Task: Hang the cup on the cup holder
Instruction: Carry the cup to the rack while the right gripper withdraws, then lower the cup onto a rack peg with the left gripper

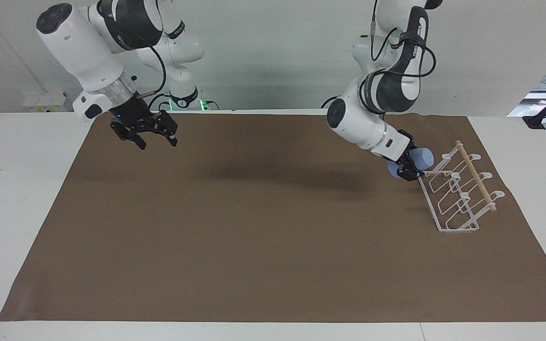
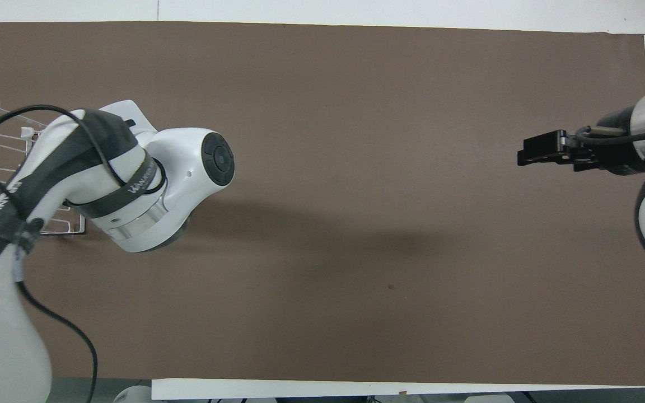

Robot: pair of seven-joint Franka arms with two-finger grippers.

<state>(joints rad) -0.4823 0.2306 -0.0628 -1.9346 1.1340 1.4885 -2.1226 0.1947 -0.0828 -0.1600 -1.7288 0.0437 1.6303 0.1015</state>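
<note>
Left end effector (image 1: 408,166) clamps the cup (image 1: 419,160) near the cup holder (image 1: 458,194); right end effector (image 1: 157,137), fingers apart, hangs over the desk (image 1: 22,189).

surface: white table (image 1: 26,189) | on it: brown mat (image 1: 254,227) | on mat: cup holder (image 1: 458,194)

A light blue cup (image 1: 421,159), a white wire cup holder (image 1: 453,199) with pale wooden rod, and plain brown tabletop (image 1: 254,227) covering.

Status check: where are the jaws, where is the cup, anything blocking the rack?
Left gripper shut on cup, at cup holder. Cup not yet on a prong. Right gripper open, empty, waiting over the mat. Nothing in the way.
</note>
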